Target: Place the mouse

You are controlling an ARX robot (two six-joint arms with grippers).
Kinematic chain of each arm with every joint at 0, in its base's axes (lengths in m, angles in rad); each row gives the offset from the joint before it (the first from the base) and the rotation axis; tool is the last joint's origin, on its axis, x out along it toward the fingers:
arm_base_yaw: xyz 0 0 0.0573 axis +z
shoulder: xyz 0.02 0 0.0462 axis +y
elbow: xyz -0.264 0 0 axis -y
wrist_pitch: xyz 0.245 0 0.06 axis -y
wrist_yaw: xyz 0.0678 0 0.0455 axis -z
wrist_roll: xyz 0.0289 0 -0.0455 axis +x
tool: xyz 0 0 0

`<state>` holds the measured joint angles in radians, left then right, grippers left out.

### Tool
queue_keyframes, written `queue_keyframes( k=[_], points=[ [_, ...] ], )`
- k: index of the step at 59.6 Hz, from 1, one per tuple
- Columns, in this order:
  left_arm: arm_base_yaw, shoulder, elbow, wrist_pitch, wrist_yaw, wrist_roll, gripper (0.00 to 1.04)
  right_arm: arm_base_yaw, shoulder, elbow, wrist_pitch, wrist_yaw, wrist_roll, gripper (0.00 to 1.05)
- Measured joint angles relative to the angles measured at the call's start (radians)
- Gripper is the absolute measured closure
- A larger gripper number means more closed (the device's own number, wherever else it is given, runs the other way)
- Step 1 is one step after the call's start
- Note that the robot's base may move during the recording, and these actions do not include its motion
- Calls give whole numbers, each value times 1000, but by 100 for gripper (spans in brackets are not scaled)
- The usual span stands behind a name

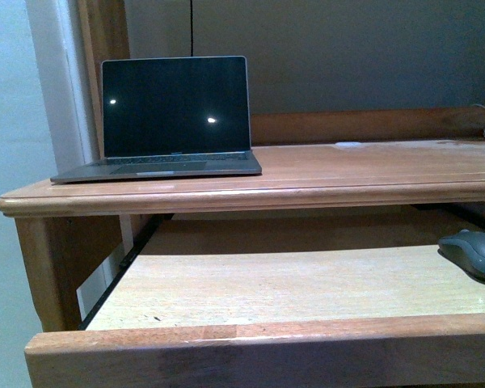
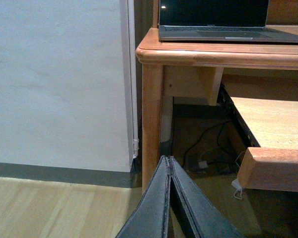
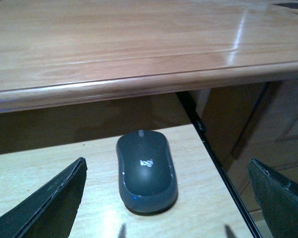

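Pale wall [image 2: 54, 74] at the far left, wooden floor [image 2: 44, 208] below it. Broad wooden desk [image 1: 372, 166] across the scene, rounded front edge, glare on the right of its top. Under that top, drawn out toward the near side, a pale pull-out shelf [image 1: 267, 287] with a thick wooden front lip. Open laptop [image 1: 176, 105] on the left of the desk top, screen dark with two small light spots. Left gripper [image 2: 168, 161] on the near side of the desk's left leg, fingers pressed together, nothing between them. Right gripper [image 3: 166, 163] spread wide over the right end of the shelf, one finger [image 3: 49, 206] to either side of the mouse [image 3: 145, 171], neither touching it. Dark grey, domed, lying flat on the shelf at its right end, just below the desk's front edge and close to the shelf's right rail. Small white flat object [image 1: 347, 145] far back on the desk top, right of the laptop.
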<state>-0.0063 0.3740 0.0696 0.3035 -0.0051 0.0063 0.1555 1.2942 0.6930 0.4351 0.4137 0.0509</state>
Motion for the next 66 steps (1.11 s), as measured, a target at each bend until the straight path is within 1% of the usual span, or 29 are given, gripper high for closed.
queue_keyframes(
  k=[4,10,13,25,36,37,44,50,55,58,61,66],
  points=[
    [1,-34,-12,-22,5,0,102,23,121,107,-30,48,-97,7],
    [1,-67,-22,-43,5,0,102,21,204,172,-54,68,-157,7],
    [1,-83,-25,-56,5,0,102,15,235,194,-75,65,-180,7],
    [1,-133,-62,-65,6,0,102,0,294,210,-79,33,-222,7],
    [2,-179,-62,-108,5,0,102,-4,351,233,-79,-8,-226,7],
    [2,-357,-61,-296,5,0,102,-14,451,310,-94,13,-225,7],
    [2,-365,-61,-300,5,0,102,-20,470,332,-108,28,-224,8],
    [2,-368,-61,-301,5,0,102,-26,474,337,-121,18,-211,20],
    [2,-368,-61,-302,5,0,102,-32,472,333,-126,6,-199,34],
    [2,-368,-61,-302,5,0,102,-36,465,327,-131,-5,-194,40],
    [2,-368,-61,-302,5,0,102,-41,453,322,-140,-17,-190,43],
    [2,-368,-61,-302,5,0,102,-49,417,296,-160,-42,-178,45]
  ],
)
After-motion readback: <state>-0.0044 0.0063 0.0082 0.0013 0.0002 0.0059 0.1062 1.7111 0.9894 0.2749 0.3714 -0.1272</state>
